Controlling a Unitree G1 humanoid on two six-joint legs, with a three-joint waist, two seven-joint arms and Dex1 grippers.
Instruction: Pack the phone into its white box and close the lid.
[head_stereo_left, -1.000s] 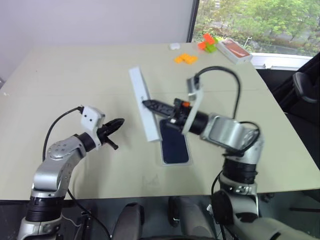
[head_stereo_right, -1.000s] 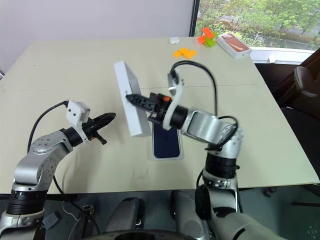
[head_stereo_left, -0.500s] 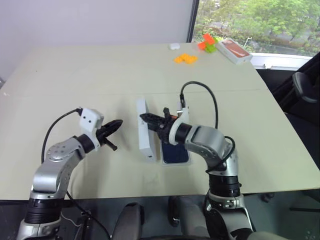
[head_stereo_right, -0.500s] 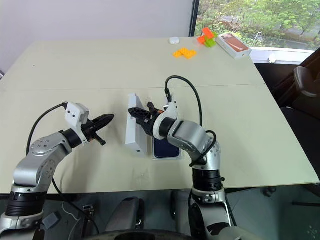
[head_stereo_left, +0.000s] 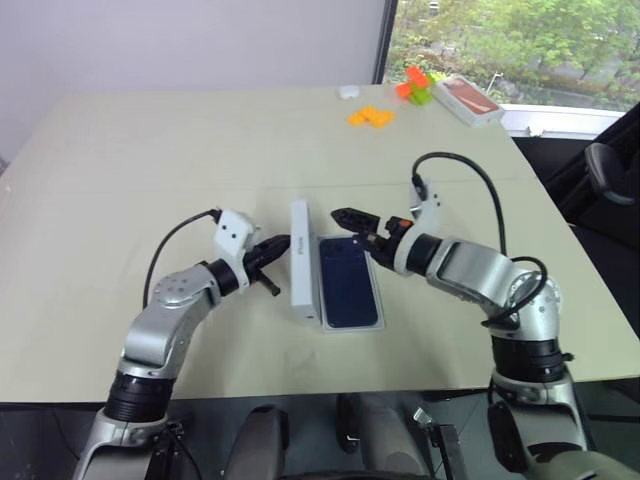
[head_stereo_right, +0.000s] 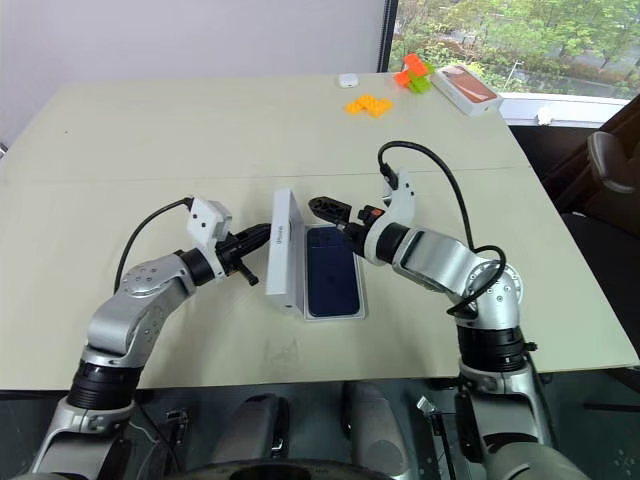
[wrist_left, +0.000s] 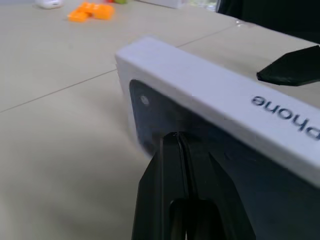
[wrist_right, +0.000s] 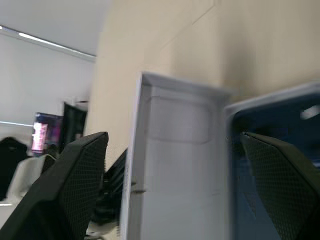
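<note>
**Lid on edge, ready to be tipped shut**

I'm on the closing step. The phone (head_stereo_left: 349, 281) already lies flat in the white box (head_stereo_left: 351, 324), just under and ahead of my right gripper (head_stereo_left: 356, 222), whose fingers stand spread wide with nothing between them, hovering above the far end of the phone. The lid (head_stereo_left: 303, 259) stands on its long edge right beside the box, between my two grippers, its open face turned toward the phone. My left gripper (head_stereo_left: 277, 244) has its fingers pinched together, tips right up against the lid's outer face; in the left wrist view the closed fingers (wrist_left: 172, 165) sit at the dark panel below the lettered side wall. I can't tell whether they are truly pressing or just touching.

Next, I reckon, the left tips need to nudge the lid over toward the box so it falls across the phone, while the right gripper stays clear or steadies the top edge. The lid has to land square on the rim; a skewed drop will jam.
</note>
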